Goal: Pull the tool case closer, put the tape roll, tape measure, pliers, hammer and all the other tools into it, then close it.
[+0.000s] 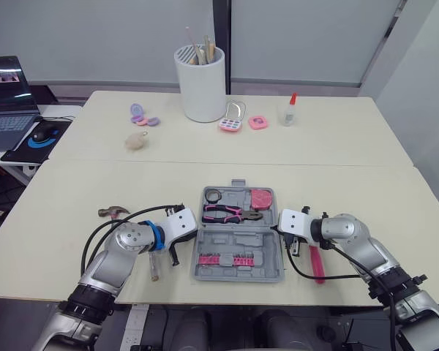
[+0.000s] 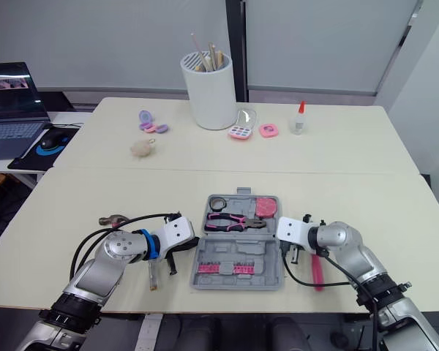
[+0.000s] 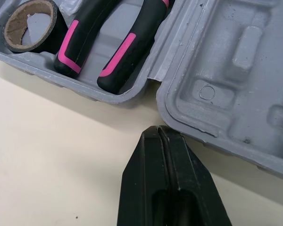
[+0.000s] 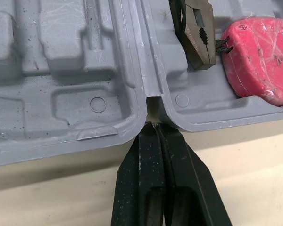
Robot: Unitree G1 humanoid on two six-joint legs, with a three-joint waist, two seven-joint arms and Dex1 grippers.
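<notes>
- Cream tabletop [image 1: 336,153], 2 tables butted together, grey wall panels behind. 1 laptop [image 1: 7,102] on a side desk far left.
- 1 tool case [image 1: 238,245], open flat at front centre. Far half holds 1 tape roll [image 1: 214,195], 1 pliers [image 1: 230,213], 1 pink tape measure [image 1: 261,198].
- 1 hammer [image 1: 113,213] on the table left of the case, handle hidden behind the left arm.
- 1 pink-handled tool [image 1: 317,265] right of the case, partly covered, type unclear.
- Left gripper [image 3: 159,129]: fingers pressed together, holding nothing, tips at the case's left hinge notch.
- Right gripper [image 4: 154,125]: same, at the right hinge notch.

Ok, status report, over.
Left gripper, right gripper shut, empty, at hinge ends. Tool case open: tape roll, pliers inside. Hammer, pink-handled tool outside.
</notes>
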